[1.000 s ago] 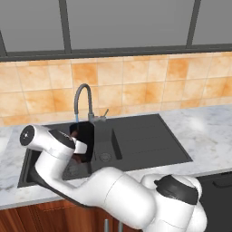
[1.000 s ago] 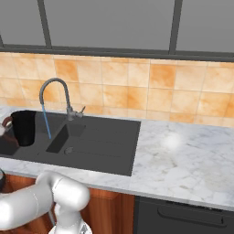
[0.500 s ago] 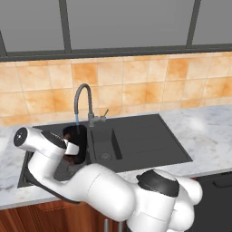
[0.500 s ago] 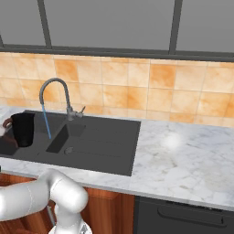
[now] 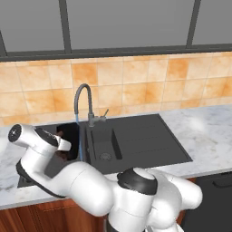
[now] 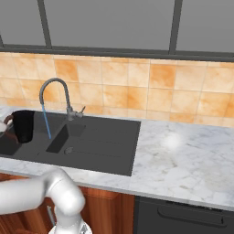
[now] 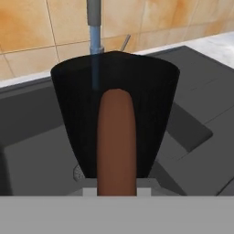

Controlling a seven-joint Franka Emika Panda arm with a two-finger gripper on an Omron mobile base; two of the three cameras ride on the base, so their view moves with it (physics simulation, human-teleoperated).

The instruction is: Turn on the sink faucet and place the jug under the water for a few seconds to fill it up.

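The jug (image 7: 114, 114) is held upright over the large basin of the sink (image 5: 136, 140), at 9 o'clock of the faucet (image 5: 84, 102). Water (image 5: 80, 138) is seen just beside its rim. The fingers are closed on its handle.

This is a home kitchen. A dark sink (image 6: 91, 139) with two basins and a flat drainboard is set into a white marble counter (image 6: 183, 160). A grey gooseneck faucet (image 6: 57, 98) stands at the back of the sink, and water (image 6: 46, 121) runs from it. The wall behind has orange tiles (image 5: 149, 79), and above them there is a wide window (image 5: 127, 22) with a dark frame. Under the counter there are brown wood cabinets (image 6: 107, 212) and a dark appliance door (image 6: 183, 217).
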